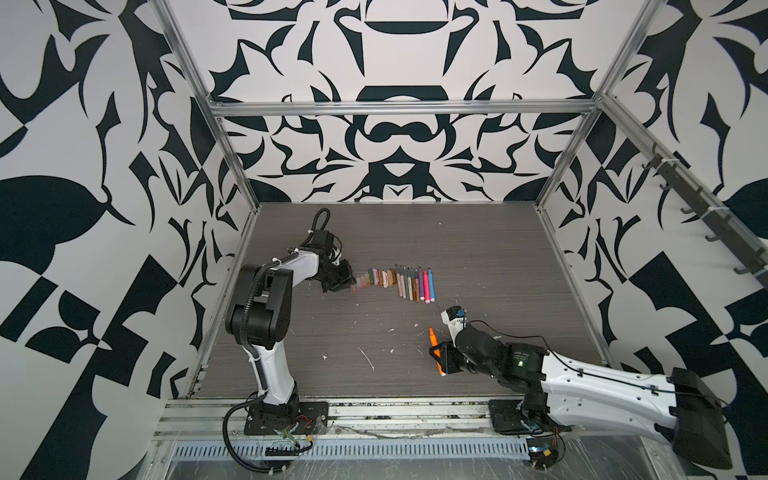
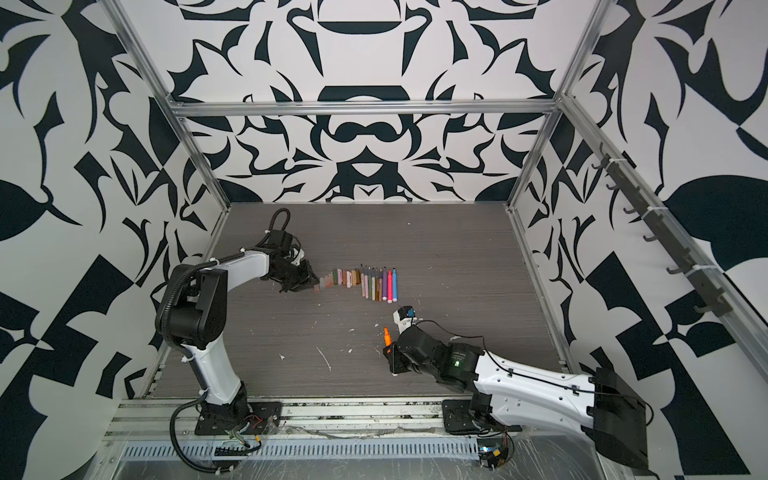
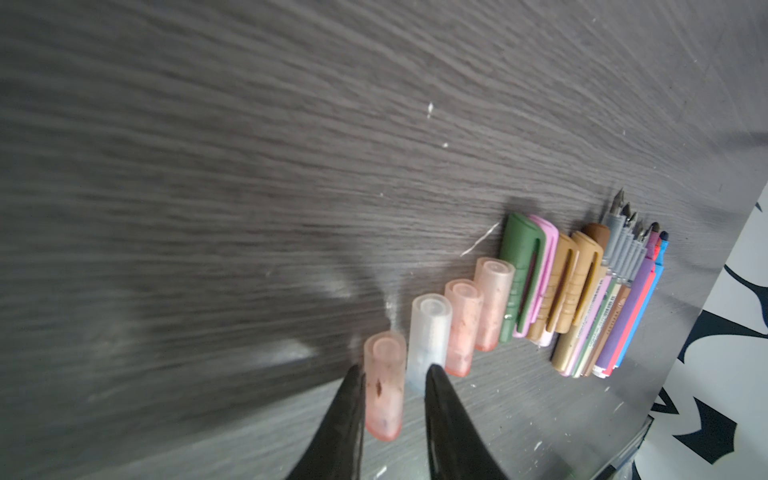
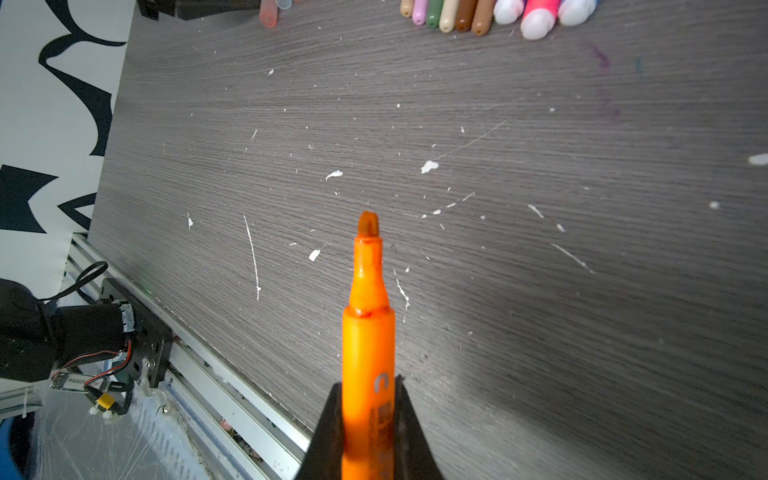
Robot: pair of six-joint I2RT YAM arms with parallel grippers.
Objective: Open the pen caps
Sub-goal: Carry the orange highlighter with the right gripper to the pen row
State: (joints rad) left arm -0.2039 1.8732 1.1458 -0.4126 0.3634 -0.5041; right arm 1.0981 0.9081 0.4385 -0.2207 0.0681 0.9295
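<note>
Straddling the pink cap (image 3: 384,390), jaws parted, the left gripper (image 3: 392,368) risked bumping the clear cap (image 3: 430,328) at 3 o'clock; the right gripper (image 4: 368,382) clamped the orange pen (image 4: 368,332).

Only a grey "C" reads on the orange pen (image 4: 368,353); its smaller print blurs.

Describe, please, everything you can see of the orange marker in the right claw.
The orange marker is smooth, bright plastic, uncapped: its stained chisel tip is bare above a narrowed neck. Grey print runs along the barrel. The right claw is shut on the barrel, tip protruding well ahead; nothing else touches it.
</note>
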